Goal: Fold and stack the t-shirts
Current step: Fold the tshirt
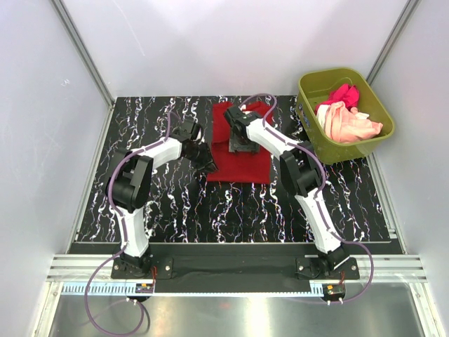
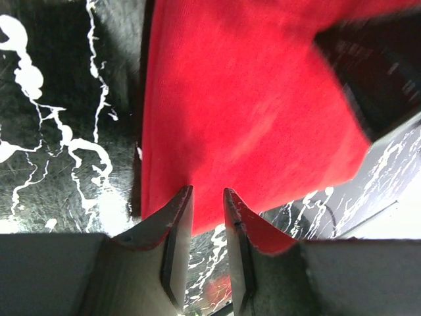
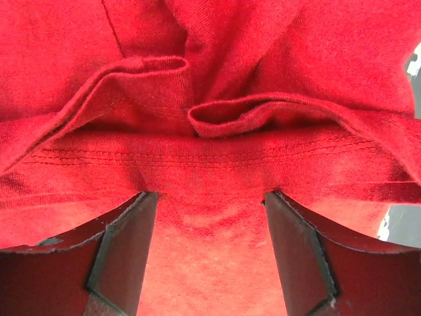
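Left arm reaches low, left gripper (image 2: 207, 197) at the deep red t-shirt's (image 1: 242, 165) edge. Its fingers are narrowly apart with the hem between the tips; can't tell if it's pinched. Right arm arches over the shirt, right gripper (image 3: 210, 201) pointing down, jaws wide apart, bunched folds just ahead, hiding the shirt's middle from above.

- Olive-green plastic tub (image 1: 349, 149): upper right of the overhead view, at the far right corner of the table.
- Black tabletop (image 1: 175, 210) with white marble veining: fills the middle of the frame.
- White wall panels (image 1: 210, 42): top and both sides.
- Aluminium rail (image 1: 231, 270): along the bottom edge.
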{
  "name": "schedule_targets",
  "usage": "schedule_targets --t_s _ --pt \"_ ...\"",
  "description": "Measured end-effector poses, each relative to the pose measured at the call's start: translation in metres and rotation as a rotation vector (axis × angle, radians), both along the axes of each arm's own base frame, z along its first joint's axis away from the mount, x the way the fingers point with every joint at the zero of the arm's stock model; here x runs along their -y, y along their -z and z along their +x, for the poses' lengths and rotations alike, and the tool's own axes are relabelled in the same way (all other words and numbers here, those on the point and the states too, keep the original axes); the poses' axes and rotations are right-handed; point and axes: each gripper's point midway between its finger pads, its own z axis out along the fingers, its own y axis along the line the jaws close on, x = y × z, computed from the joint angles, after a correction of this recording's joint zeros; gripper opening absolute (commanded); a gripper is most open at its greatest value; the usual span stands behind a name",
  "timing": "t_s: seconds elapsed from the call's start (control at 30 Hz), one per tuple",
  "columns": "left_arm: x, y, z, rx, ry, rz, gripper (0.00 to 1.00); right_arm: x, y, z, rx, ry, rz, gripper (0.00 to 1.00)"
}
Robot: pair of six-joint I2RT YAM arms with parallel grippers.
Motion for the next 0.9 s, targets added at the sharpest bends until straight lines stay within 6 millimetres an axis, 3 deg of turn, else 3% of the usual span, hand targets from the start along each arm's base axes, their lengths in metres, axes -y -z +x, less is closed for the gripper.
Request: schedule_targets --t_s 0.13,0.23,0.37,0.53,0.63,0.73,0.77,0.8,0.9 --pt "0.000 0.002 -0.002 -0.005 0.001 0.003 0.29 0.002 -0.003 0.023 0.042 -0.008 -0.003 0.76" --pt "0.001 0.002 -0.003 -0.007 0.004 0.004 0.29 0.007 -0.016 0.054 0.108 -0.006 0.011 0.81" --pt "0.002 0.002 -0.005 -0.011 0.010 0.007 0.29 0.023 -0.052 0.102 0.239 0.007 0.048 0.90" --pt "0.009 -0.004 -0.007 -0.007 0.029 0.016 0.30 0.050 -0.086 0.137 0.354 0.014 0.062 0.91" --pt "0.013 -0.013 -0.001 0.019 0.046 0.017 0.31 0.055 -0.089 0.134 0.340 0.009 0.073 0.91" --pt "0.016 -0.024 0.007 0.054 0.065 0.017 0.33 0.051 -0.086 0.109 0.260 -0.028 0.098 0.82" --pt "0.017 -0.027 0.010 0.063 0.070 0.016 0.33 0.049 -0.085 0.100 0.232 -0.040 0.113 0.77" --pt "0.019 -0.030 0.014 0.077 0.078 0.015 0.33 0.047 -0.084 0.088 0.201 -0.056 0.133 0.61" --pt "0.025 -0.029 0.029 0.104 0.101 0.013 0.28 0.040 -0.077 0.043 0.085 -0.096 0.208 0.38"
